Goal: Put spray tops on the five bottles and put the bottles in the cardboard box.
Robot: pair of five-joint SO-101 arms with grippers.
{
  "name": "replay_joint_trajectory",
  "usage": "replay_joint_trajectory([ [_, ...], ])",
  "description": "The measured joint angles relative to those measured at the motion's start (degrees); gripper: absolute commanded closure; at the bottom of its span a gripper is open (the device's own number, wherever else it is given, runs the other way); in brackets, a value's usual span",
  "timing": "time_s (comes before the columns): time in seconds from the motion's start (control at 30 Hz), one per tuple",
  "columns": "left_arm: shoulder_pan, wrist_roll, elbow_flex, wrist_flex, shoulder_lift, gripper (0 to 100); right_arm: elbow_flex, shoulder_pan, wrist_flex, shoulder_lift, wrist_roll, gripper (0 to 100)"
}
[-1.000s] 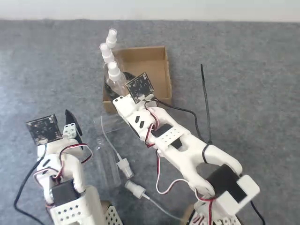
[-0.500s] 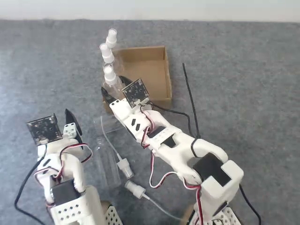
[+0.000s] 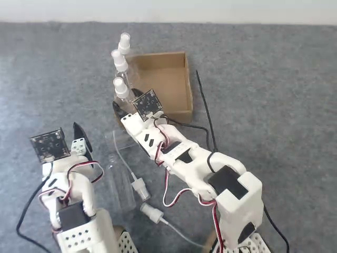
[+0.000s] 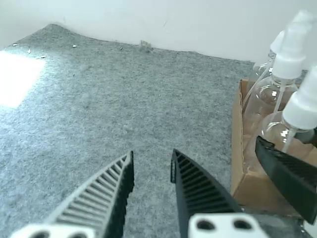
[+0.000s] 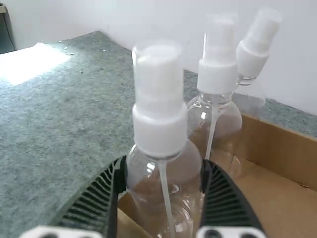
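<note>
White plastic, two loose pieces: the nearer spray top and the farther spray top are lying on the grey felt table between the two arm bases, their thin tubes trailing.

Clear plastic, two pieces: one bare bottle is lying on its side just beside the farther spray top, and a second bare bottle is lying a little beyond it. Neither is wearing a top.

Left claw: sitting above the felt near the bare bottles, its jaws standing slightly parted and carrying nothing.

Right claw: pinching the held bottle around its body. This bottle is standing upright with its top fitted, at the near left corner of the cardboard box. Whether its base is resting on the box floor cannot be told.

Beyond it, along the box's left wall, the middle bottle and the far bottle are standing upright, both capped.

Tally, as a judgement: three of five bottles are wearing tops, two are boxed, and the third is arriving at the box. Two bottles are waiting for their tops and for boxing, so the work is sitting a little past halfway.
</note>
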Motion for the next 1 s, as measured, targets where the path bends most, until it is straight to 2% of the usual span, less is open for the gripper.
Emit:
replay_joint_trajectory([
  [0.4, 0.0, 0.0, 0.0, 0.0, 0.0, 88, -0.18, -0.09, 0.0, 0.09, 0.0, 90.9],
  [0.6, 0.0, 0.0, 0.0, 0.0, 0.0, 88, -0.18, -0.18, 0.0, 0.09, 0.0, 81.6],
  [0.93, 0.0, 0.0, 0.0, 0.0, 0.0, 88, -0.18, -0.79, 0.0, 0.09, 0.0, 79.8],
  [1.0, 0.0, 0.0, 0.0, 0.0, 0.0, 88, -0.18, -0.79, 0.0, 0.09, 0.0, 76.7],
])
